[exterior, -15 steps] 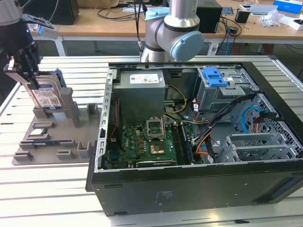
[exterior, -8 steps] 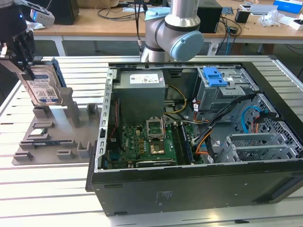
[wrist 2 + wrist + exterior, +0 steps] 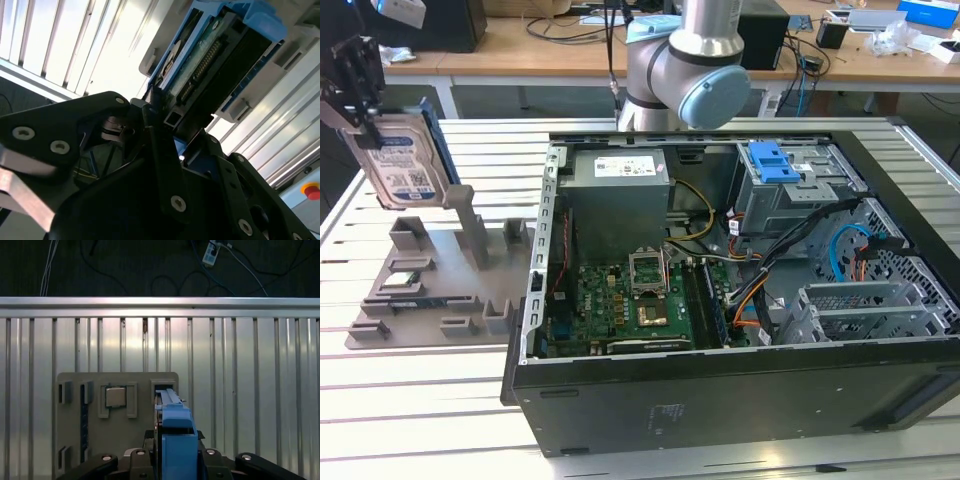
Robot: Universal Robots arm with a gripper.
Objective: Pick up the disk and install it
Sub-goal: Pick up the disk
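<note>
— Upper left of the exterior view: is the gripper (image 3: 365, 115) gripping anything?
— Yes. Its fingers are closed tight on the top edge of the disk (image 3: 405, 165). The disk hangs upright, label toward the camera, blue rail along one side.
— What's below it?
— A grey fixture tray (image 3: 420, 290) on the slatted table (image 3: 420, 400), with its upright post just beside the disk.
— And the computer case (image 3: 720, 390)?
— Centre and right, lid off. Its drive cage (image 3: 790, 190), upper right, is well apart from the disk.

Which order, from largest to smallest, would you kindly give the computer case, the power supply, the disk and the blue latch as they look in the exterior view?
1. Computer case.
2. Power supply.
3. Disk, held in the pincer.
4. Blue latch.
</note>
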